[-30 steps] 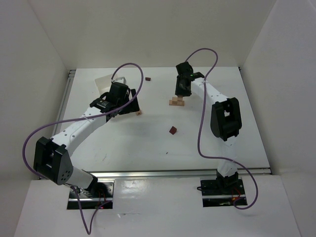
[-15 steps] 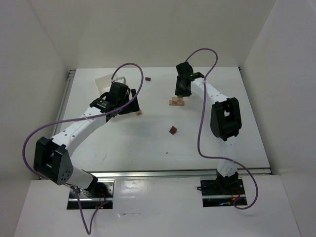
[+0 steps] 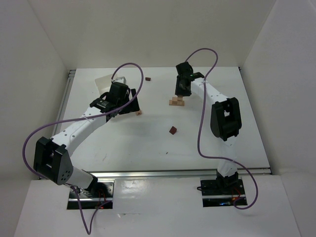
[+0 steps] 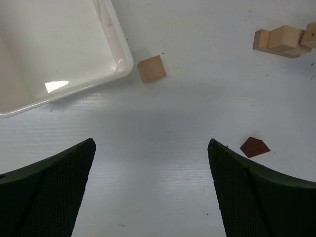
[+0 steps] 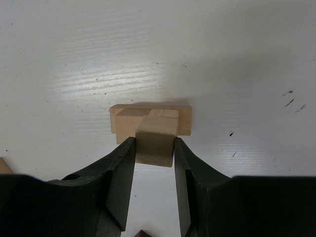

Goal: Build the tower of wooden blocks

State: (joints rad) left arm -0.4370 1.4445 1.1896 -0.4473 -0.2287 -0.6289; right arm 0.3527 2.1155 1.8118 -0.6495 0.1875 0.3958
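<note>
— The wood block tower (image 3: 176, 101): where is it, reading left to right?
— Far left sits a white tray (image 4: 121, 59). The left hand (image 4: 150, 144) hangs over bare counter (image 4: 163, 192), jaws wide apart, empty. Right of centre, toward the back, stands the low tan tower, with the right hand (image 5: 154, 148) clamped on a tan cube (image 5: 156, 133) directly over it.
— How to place it well?
— Probably by squaring it to the blocks below, seating it flat, parting the jaws gently and rising straight.

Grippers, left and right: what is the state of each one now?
Left gripper: open, holding nothing.
Right gripper: closed on a tan wood block.
</note>
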